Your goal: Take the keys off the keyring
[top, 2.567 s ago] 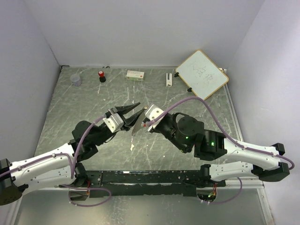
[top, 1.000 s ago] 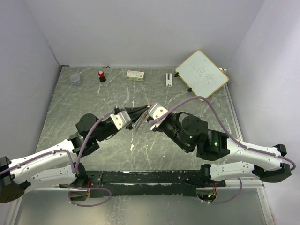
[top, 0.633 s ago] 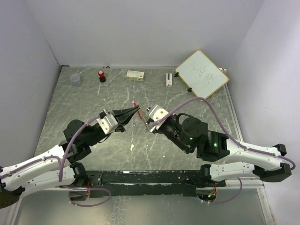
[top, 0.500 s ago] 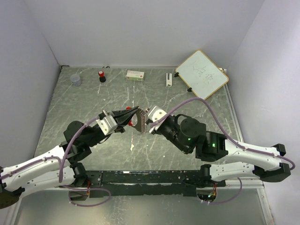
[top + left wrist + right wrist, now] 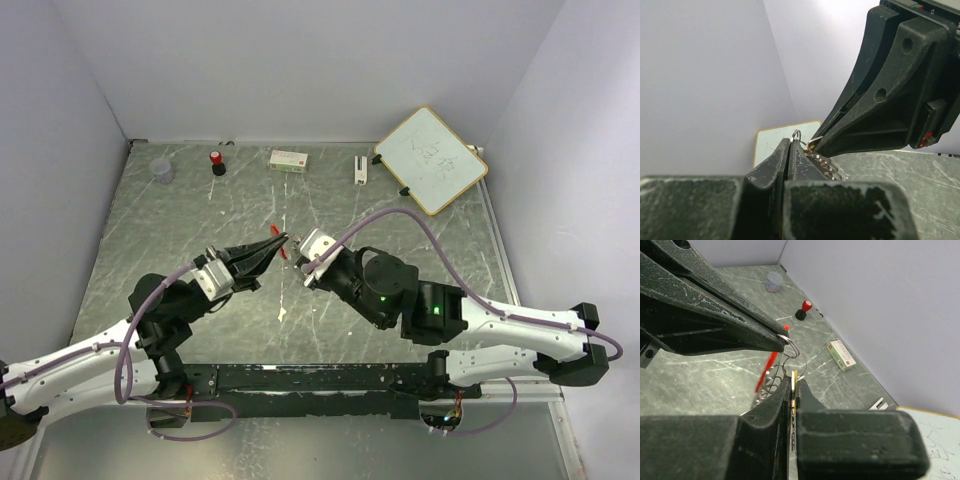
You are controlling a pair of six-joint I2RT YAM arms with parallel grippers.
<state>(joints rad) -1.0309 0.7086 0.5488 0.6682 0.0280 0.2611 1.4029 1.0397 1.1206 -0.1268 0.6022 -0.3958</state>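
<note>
The keyring (image 5: 794,361) is a cluster of thin silvery loops held up between my two grippers over the middle of the table. My left gripper (image 5: 791,142) is shut on a small end loop (image 5: 796,134) of it; it also shows in the top view (image 5: 281,240). My right gripper (image 5: 794,380) is shut on the yellow-headed key (image 5: 795,386), right against the left fingertips (image 5: 771,338); it also shows in the top view (image 5: 298,261). The narrow red key (image 5: 767,371) hangs from the loops below the left jaw and shows in the top view (image 5: 283,250).
Along the back edge stand a clear cup (image 5: 162,171), a red-capped black bottle (image 5: 217,162), a small white box (image 5: 289,159) and a white marker piece (image 5: 360,169). A whiteboard (image 5: 431,158) leans at the back right corner. Walls close in the left, back and right.
Both grippers have shifted a little to the left and nearer, still joined by the bunch. The left arm has drawn back. The loops now hang shorter between the tips.
</note>
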